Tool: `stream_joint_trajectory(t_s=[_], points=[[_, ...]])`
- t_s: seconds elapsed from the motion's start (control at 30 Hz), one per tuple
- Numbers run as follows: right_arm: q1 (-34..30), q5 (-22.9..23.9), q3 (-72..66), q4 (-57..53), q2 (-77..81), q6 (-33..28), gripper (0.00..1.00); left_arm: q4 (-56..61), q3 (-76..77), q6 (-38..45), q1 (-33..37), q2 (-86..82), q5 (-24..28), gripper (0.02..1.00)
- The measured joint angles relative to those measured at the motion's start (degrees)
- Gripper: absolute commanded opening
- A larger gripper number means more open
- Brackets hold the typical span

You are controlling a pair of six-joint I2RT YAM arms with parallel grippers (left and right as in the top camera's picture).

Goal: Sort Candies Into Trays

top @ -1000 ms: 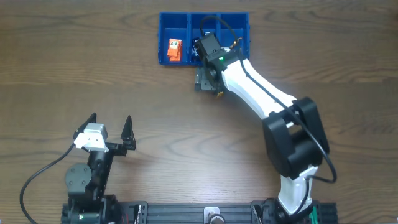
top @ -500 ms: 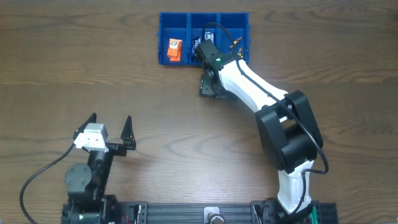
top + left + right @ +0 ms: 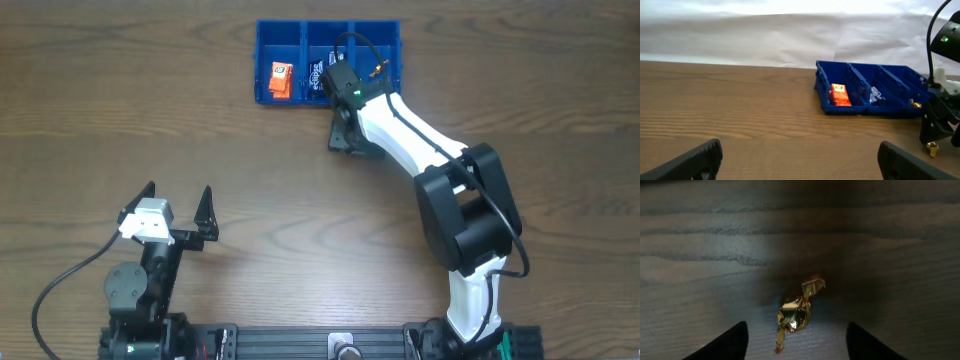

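Right gripper (image 3: 796,340) is set low over the tabletop (image 3: 120,120), fingers spread wide with nothing between the pads. A gold-wrapped candy (image 3: 795,314) is framed in the gap between them and lies loose on the wood, one twisted end pointing away from the gripper. This candy is placed just off the near wall of the blue tray (image 3: 260,60), which sits at the middle of the tabletop's far edge. An orange candy (image 3: 281,81) is noted in the tray's left compartment and a dark-wrapped piece (image 3: 877,94) in the middle one; the contents of the right compartment cannot be made out. Left gripper (image 3: 178,190) is parked open near the tabletop's near-left corner, well apart from the tray. Step judged in hand: approach for pickup of the gold candy, grasp not yet made. Next move is judged to call for a short descent with the wrapper body centred, closure on the body and not the twisted end, then a lift clear of the tray wall, probably to the right compartment.
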Motion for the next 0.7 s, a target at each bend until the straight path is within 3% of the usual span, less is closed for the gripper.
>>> stream_joint_trajectory(t_s=[0.3,0.7], points=[[-0.07,-0.44,0.00,1.20,2.03,0.46,0.566,0.00,0.00,-0.02,0.00,0.00,0.02,1.000],[-0.07,-0.61,0.00,1.31,2.45,1.38,0.380,0.00,0.00,0.00,0.00,0.00,0.00,0.996]])
